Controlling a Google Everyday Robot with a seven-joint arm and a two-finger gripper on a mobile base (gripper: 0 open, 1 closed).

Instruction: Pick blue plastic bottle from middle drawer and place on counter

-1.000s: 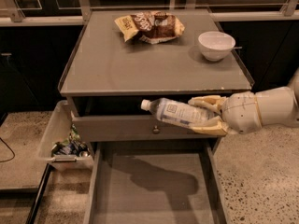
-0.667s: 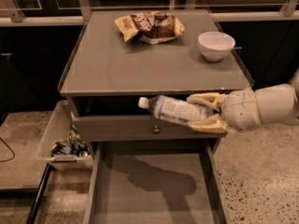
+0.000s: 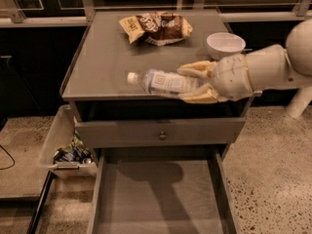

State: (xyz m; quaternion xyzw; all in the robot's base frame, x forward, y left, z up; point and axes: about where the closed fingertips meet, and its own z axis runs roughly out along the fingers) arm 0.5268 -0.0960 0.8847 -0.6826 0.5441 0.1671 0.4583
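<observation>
My gripper (image 3: pixel 196 83) is shut on the blue plastic bottle (image 3: pixel 163 82), a pale see-through bottle with a white cap and whitish label. It holds the bottle lying sideways, cap to the left, just above the front part of the grey counter (image 3: pixel 107 57). The arm reaches in from the right. The middle drawer (image 3: pixel 158 199) is pulled out below, and its flat grey floor holds nothing but the arm's shadow.
A brown-and-yellow snack bag (image 3: pixel 156 27) lies at the back of the counter. A white bowl (image 3: pixel 225 45) stands at the back right. A drawer panel with a small knob (image 3: pixel 162 135) is above the open drawer. A bin with clutter (image 3: pixel 68 147) sits on the floor at left.
The gripper has lifted the bottle from in front of the upper drawer panel up to above the counter's front edge.
</observation>
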